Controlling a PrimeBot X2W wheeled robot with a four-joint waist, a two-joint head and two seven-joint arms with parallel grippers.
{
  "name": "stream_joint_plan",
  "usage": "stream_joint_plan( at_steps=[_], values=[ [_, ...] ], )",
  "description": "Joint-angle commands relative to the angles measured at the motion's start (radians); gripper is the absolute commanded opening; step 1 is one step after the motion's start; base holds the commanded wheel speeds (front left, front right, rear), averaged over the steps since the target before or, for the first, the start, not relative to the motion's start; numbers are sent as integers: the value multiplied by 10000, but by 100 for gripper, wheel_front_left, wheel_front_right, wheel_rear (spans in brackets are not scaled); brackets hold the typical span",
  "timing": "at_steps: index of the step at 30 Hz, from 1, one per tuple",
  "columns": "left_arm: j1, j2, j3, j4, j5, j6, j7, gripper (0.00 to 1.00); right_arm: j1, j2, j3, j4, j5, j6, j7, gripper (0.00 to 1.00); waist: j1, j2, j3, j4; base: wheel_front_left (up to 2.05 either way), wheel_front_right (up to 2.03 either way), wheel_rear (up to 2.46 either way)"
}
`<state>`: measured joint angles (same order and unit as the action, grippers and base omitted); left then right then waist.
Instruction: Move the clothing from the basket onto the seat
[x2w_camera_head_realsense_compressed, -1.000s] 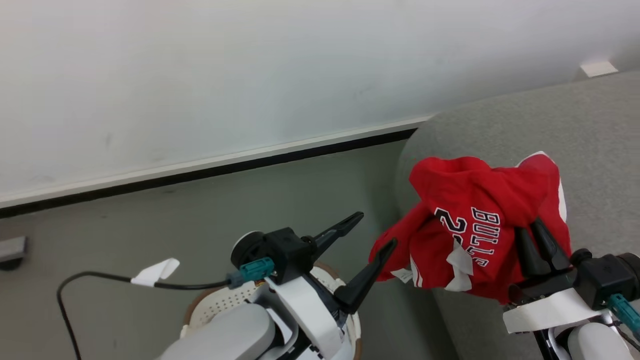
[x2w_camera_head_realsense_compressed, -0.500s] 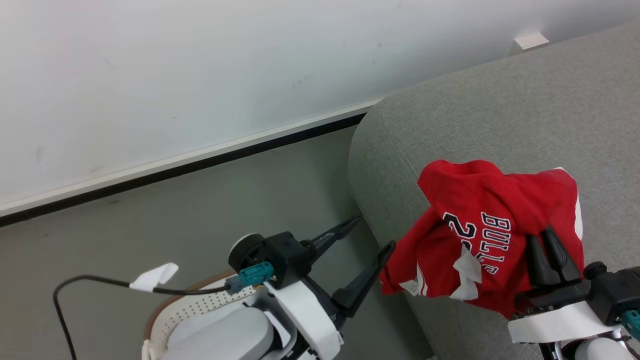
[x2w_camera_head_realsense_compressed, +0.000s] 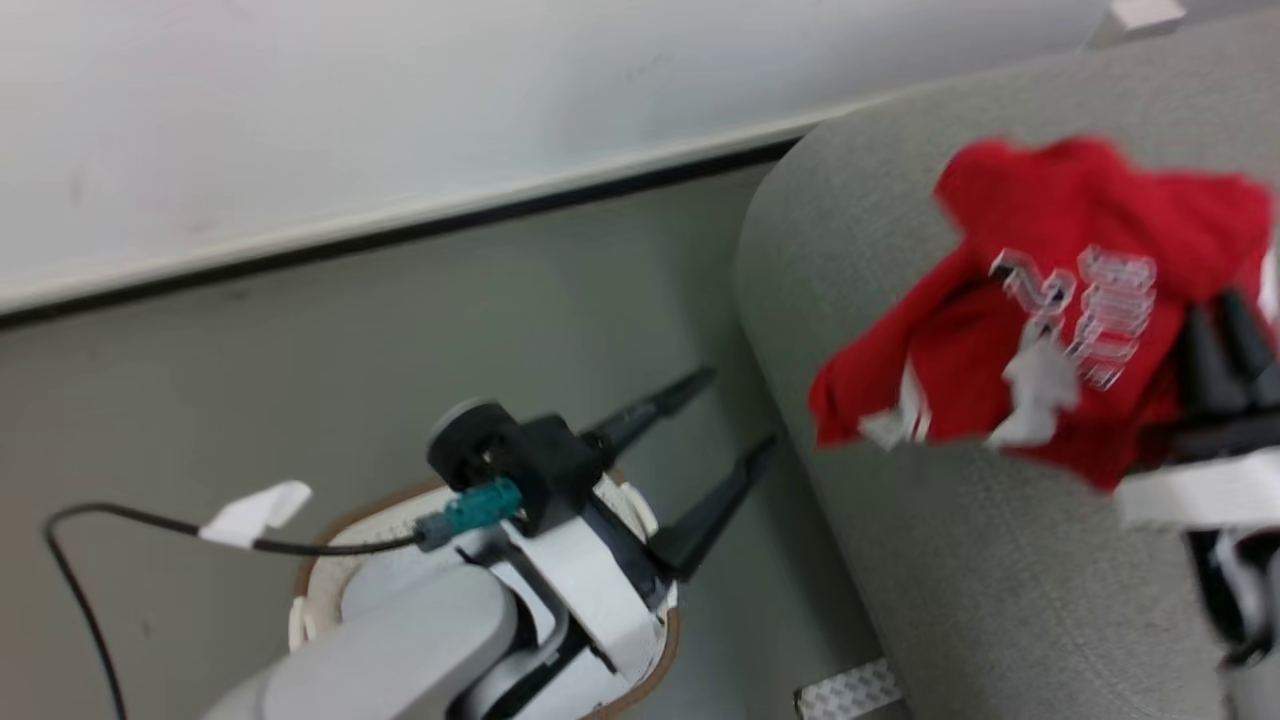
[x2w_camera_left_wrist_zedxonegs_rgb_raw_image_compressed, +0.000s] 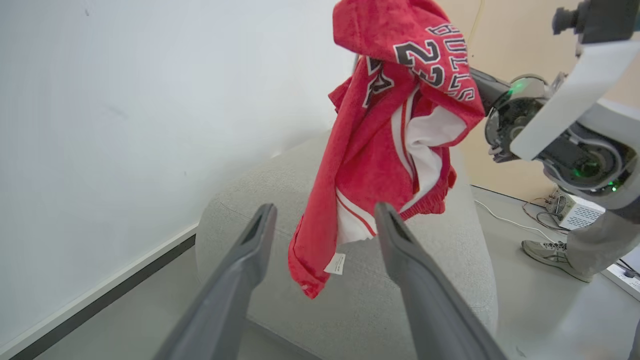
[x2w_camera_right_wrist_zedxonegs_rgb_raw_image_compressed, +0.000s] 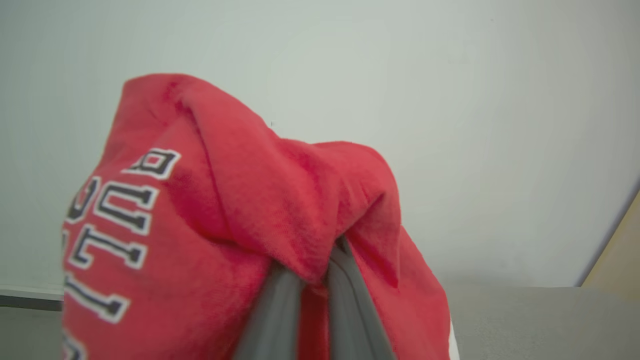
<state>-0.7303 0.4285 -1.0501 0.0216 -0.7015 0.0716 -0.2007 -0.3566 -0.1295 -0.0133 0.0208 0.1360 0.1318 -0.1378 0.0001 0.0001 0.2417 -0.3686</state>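
Around it: white wall (x2w_camera_head_realsense_compressed: 400, 100), grey floor (x2w_camera_head_realsense_compressed: 300, 350), black cable (x2w_camera_head_realsense_compressed: 120, 515) with white tag trailing off left arm, someone's sneaker (x2w_camera_left_wrist_zedxonegs_rgb_raw_image_compressed: 550, 252) on floor past seat (x2w_camera_head_realsense_compressed: 950, 560). Basket (x2w_camera_head_realsense_compressed: 325, 535) sat on floor under left arm, just beside seat. Left gripper (x2w_camera_head_realsense_compressed: 735, 408): fingers spread wide, empty, touching nothing. Right gripper (x2w_camera_head_realsense_compressed: 1215, 330): fingers pressed together, pinching clothing (x2w_camera_head_realsense_compressed: 1050, 330), which hung bunched over seat's rounded corner. Couldn't tell if hem touched.
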Motion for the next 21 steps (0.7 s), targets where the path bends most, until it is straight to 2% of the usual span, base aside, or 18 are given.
stream_joint_plan(
  at_steps=[1,12,16,21],
  values=[
    [-219,243,91,-178,147,38,45,100,-568,-244,-208,-108,-17,-22,151,0,-1,-1,838,417,0,0,0],
    [-1111,1343,641,-1481,474,52,361,100,-3535,-1831,-2068,37,-16,-23,1927,0,-1,-1,3440,1383,0,0,0],
    [-1279,1631,736,-1693,513,16,428,100,-4307,-2308,-2571,788,110,-23,2252,0,-1,-1,4115,1572,0,0,0],
    [-1323,1960,882,-1852,522,68,438,100,-4903,-3043,-3229,2287,-68,-23,2447,0,-1,-1,4676,1760,0,0,0]
  ],
)
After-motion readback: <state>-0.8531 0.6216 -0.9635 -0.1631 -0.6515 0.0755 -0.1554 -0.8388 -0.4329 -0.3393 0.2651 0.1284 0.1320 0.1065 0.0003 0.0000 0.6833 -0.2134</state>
